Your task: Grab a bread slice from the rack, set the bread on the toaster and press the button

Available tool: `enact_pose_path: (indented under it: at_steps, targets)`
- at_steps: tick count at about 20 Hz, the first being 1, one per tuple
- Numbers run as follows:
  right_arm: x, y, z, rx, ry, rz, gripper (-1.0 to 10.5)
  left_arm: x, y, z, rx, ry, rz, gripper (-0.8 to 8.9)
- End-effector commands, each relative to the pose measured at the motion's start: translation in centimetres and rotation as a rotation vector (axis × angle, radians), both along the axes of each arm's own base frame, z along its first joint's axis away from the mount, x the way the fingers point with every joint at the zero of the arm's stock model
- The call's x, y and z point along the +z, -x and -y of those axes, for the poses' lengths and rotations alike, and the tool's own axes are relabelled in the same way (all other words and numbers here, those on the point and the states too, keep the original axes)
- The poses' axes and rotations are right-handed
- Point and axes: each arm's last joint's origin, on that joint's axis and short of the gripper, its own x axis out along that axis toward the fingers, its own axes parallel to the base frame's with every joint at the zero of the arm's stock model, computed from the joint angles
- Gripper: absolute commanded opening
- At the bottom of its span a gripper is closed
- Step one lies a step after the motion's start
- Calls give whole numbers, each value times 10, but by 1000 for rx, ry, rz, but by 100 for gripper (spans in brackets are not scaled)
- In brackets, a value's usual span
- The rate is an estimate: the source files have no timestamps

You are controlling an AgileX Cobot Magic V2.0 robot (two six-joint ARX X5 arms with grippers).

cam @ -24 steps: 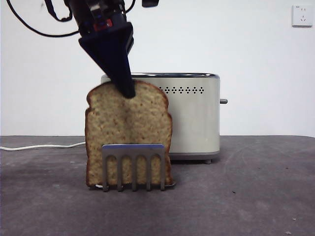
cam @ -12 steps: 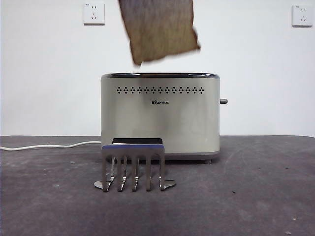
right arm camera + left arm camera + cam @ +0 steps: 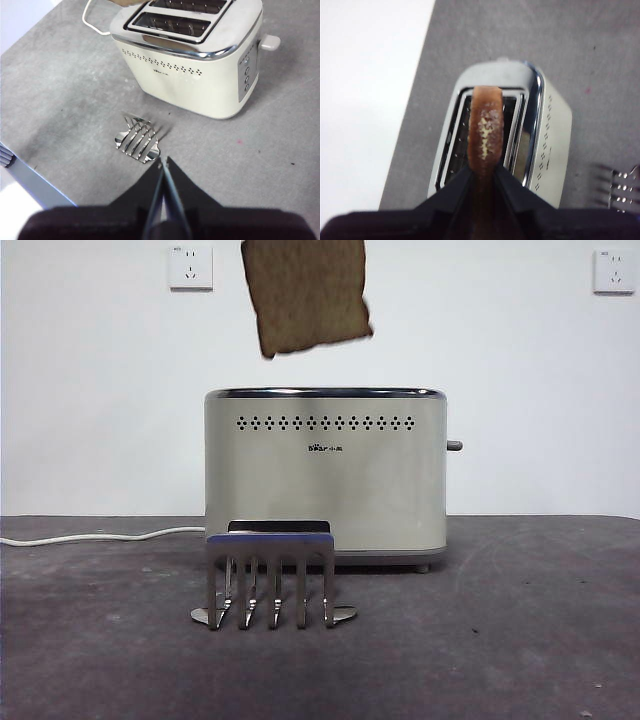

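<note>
The slice of bread (image 3: pixel 305 295) hangs tilted in the air above the cream toaster (image 3: pixel 325 475), clear of its chrome top. My left gripper (image 3: pixel 483 172) is shut on the slice (image 3: pixel 486 130), held edge-on over the toaster's slots (image 3: pixel 490 135). The gripper itself is out of the front view. The silver rack (image 3: pixel 270 575) stands empty in front of the toaster. The lever button (image 3: pixel 454 446) sticks out of the toaster's right end. My right gripper (image 3: pixel 164 162) is shut and empty, high above the rack (image 3: pixel 137 140), with the toaster (image 3: pixel 195 65) and its button (image 3: pixel 269 42) beyond.
A white power cord (image 3: pixel 100 536) runs along the table to the left of the toaster. Two wall sockets (image 3: pixel 191 267) sit on the white wall behind. The table's edge (image 3: pixel 30 182) shows in the right wrist view.
The bread was lifted out of the rack by my left gripper and now hangs above the toaster. Over the last half second it shifted slightly left and straightened.
</note>
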Motion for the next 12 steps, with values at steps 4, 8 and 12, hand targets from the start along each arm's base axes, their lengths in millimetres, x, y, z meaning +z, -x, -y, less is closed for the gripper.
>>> enact_pose_path:
  at_steps: [4,8,12]
  targets:
    - [-1,-2,-1,8,4,-5,-12,-20,-19,7,-45,-47,-41,-9]
    - [-2,-4,-1,8,5,-12,-12,-29,-25,11,-82,-57,-66,-9]
    - [-2,-5,-1,9,5,-14,-12,-38,-35,13,-76,-74,-86,-9]
